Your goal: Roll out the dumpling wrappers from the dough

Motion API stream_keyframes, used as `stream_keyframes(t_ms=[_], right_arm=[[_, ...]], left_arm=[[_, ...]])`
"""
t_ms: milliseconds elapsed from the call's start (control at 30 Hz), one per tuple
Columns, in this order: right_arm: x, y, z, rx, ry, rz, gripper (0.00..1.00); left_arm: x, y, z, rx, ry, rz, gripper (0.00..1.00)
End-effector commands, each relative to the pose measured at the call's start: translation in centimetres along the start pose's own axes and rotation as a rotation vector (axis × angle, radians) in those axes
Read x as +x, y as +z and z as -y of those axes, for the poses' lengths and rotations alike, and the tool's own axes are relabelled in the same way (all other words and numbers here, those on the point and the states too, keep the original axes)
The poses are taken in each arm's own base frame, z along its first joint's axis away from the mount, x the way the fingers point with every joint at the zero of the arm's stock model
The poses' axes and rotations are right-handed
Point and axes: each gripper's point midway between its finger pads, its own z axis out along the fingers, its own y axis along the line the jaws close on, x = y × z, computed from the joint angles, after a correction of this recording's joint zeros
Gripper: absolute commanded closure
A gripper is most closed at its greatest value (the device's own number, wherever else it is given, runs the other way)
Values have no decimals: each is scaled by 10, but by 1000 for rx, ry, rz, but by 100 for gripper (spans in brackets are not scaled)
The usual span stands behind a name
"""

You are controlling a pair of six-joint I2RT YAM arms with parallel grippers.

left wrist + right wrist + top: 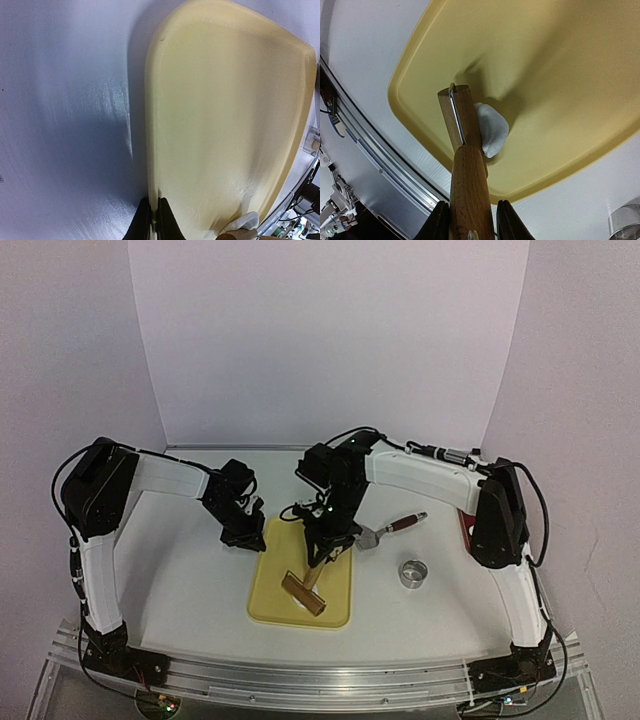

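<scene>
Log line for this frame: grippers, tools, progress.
left gripper: shut at yellow tray edge | right gripper: shut on wooden roller | roller head: against dough lump | wrappers: none visible | scraper, ring cutter: on table

Your table (180, 570) is a plain white top, closed at its near edge by a metal rail. Several things rest directly on it. A yellow board (270, 585) with rounded corners lies flat near the middle, its long side running away from you. Just right of the board sits a scraper (390, 528) with a dark reddish handle, its blade toward the board. Nearer you, apart from both, stands a metal ring cutter (412, 572).
</scene>
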Motion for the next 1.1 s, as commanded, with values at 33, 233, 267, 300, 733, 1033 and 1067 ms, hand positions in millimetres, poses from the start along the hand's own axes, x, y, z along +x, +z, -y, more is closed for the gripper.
stream_keyframes(t_ms=[33,233,267,300,733,1033,1067], right_arm=[[1,76,49,173,6,-70,100],[-3,74,43,128,6,-46,100],[-4,73,42,125,6,-40,100],[-6,72,41,121,6,-33,100],[-23,-9,-33,-138,-61,121,100],[4,-91,-50,-192,19,250,100],[7,-95,-45,-185,51,260,100]], left_arm=[[20,17,-11,-33,39,-63,100],[22,16,-12,-33,46,-64,100],[22,17,-12,-33,46,-65,100],[22,17,-12,-34,47,-66,100],[23,14,-14,-46,73,-65,100],[15,5,-5,-32,89,-40,98],[14,3,-4,-29,90,-35,96]])
